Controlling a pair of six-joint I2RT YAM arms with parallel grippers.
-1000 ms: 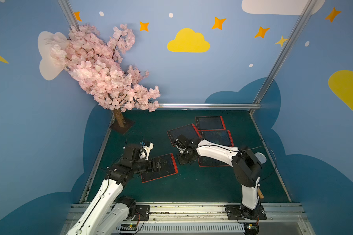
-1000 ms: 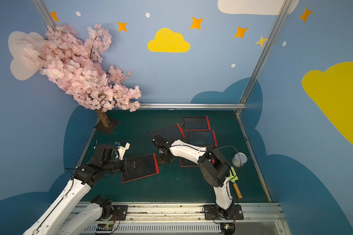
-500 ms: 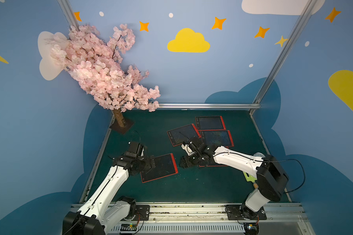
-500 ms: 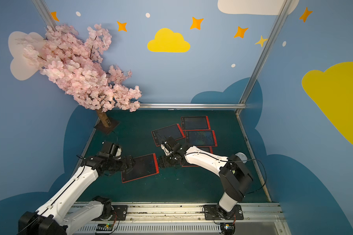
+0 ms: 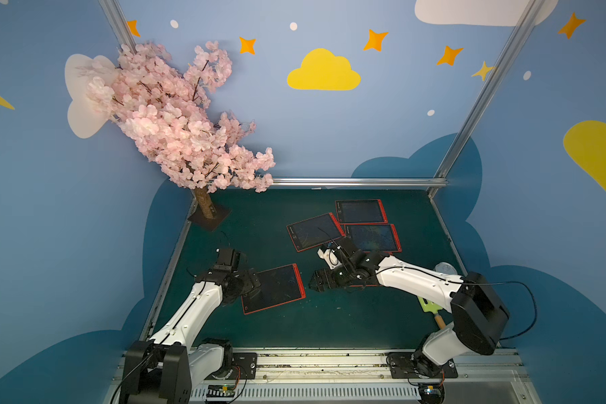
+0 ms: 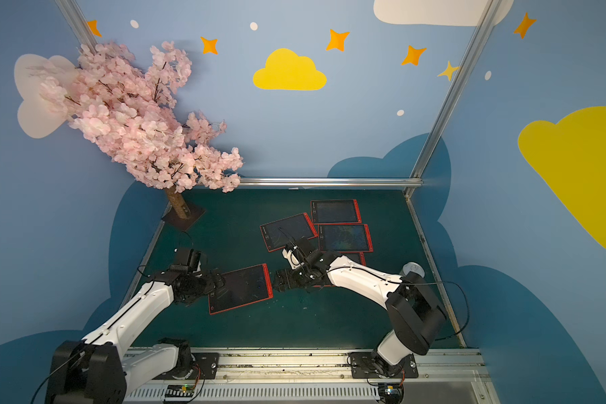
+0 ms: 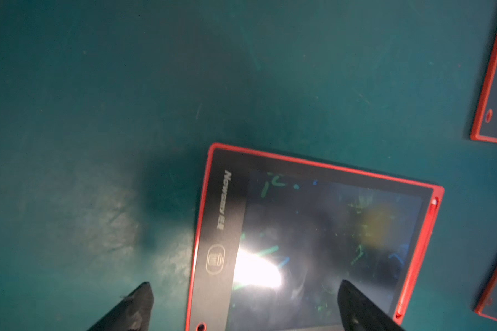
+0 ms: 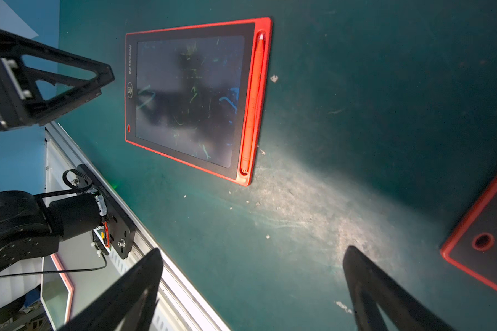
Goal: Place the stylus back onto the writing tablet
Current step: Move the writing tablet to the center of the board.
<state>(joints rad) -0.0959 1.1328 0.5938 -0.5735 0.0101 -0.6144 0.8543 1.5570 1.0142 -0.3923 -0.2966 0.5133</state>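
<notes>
Field notes, from the front rail. On the dark green felt tabletop point(image 5: 329, 314), a red-framed black writing tablet point(image 5: 275, 288) lies flat, front of centre and a little to the left. A slim red plastic stylus point(image 8: 252, 97) sits in the groove along the tablet's right edge. The left gripper point(image 5: 254, 281) is over the tablet's left end. The right gripper point(image 5: 314, 280) is just beside the right edge, not touching. A cluster of more red-framed tablets point(image 5: 315, 231) lies behind, to the right. A pink artificial blossom tree point(image 5: 175, 119) stands in the back left corner.

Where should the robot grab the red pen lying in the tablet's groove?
Probably its middle, from straight above. The pen lies sunk flat along the tablet's red edge, so only its top shows. Thin fingertips would have to pinch across its narrow width.
</notes>
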